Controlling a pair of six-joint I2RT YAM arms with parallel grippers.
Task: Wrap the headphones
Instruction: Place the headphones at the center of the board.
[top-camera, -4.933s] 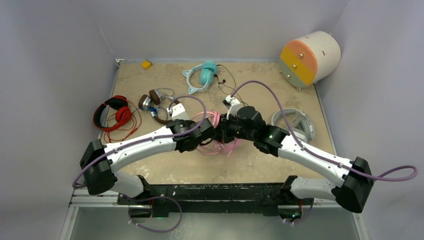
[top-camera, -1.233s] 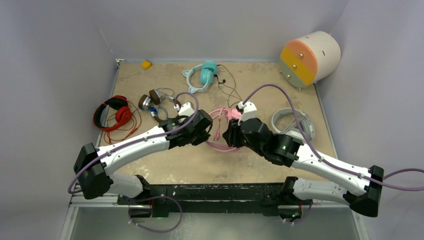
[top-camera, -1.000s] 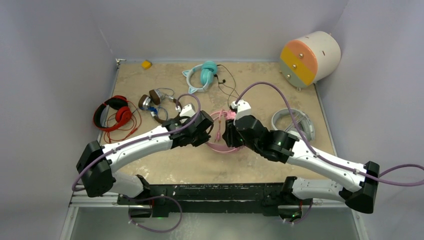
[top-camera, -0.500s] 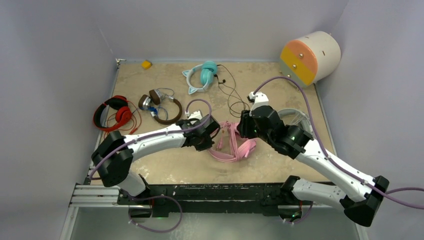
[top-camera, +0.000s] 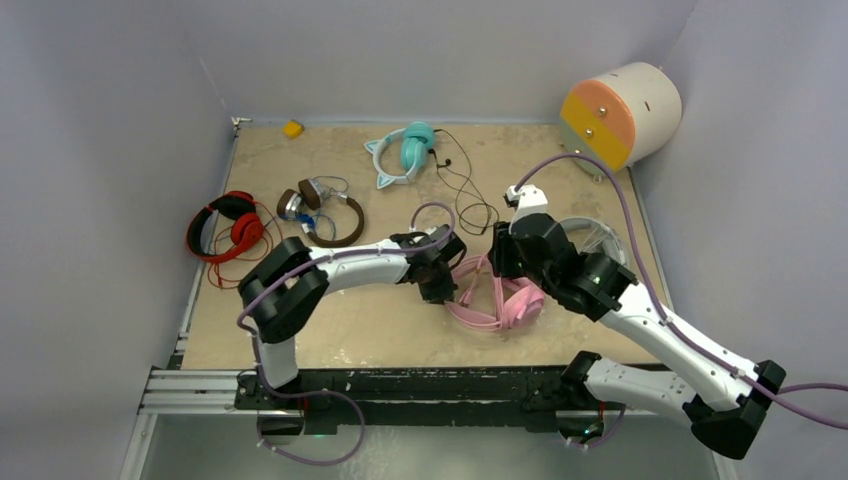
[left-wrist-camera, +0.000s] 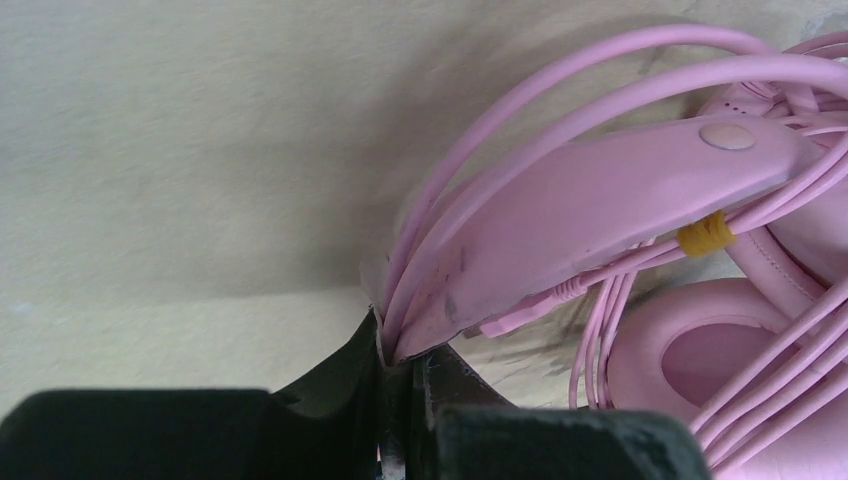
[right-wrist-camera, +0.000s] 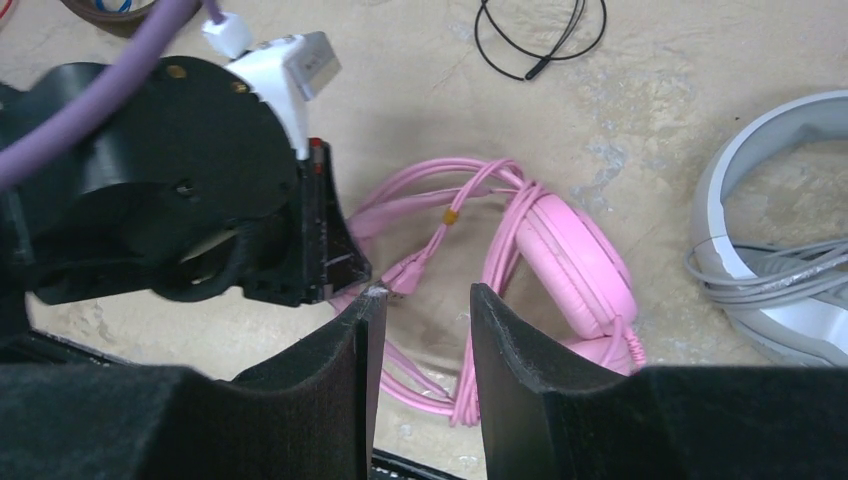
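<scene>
Tan, stone-patterned table (top-camera: 380, 330) boxed in by pale grey walls, seen from above with two robot arms reaching in from the near edge.

The left gripper (left-wrist-camera: 400, 370) is pressed together, pinching the rim of the headband and a few strands of cord of the pink headphones (left-wrist-camera: 600, 200). The right gripper (right-wrist-camera: 420, 300) is partly spread and hangs over the same pair with nothing between its fingers. Its fingers are well above and to the right of the left gripper.

The pink headphones (top-camera: 505, 305) lie near the middle of the table, towards the near edge. Their thin pink cord runs in several loose loops along and around the headband. A small yellow tie (left-wrist-camera: 705, 235) sits on the cord. One round ear pad faces up.

The grey-white headphones (right-wrist-camera: 760, 140) lie just to the right, partly hidden under the right arm, close to the right wall. The brown headphones (top-camera: 325, 220) and a red pair (top-camera: 232, 232) lie at the left. A teal pair (top-camera: 405, 150) with a black cord (top-camera: 465, 200) lies at the back. A small yellow block (top-camera: 292, 128) is in the back left corner, and a pastel drum (top-camera: 620, 115) is in the back right corner. Bare table shows along the near edge, left of the pink pair.
</scene>
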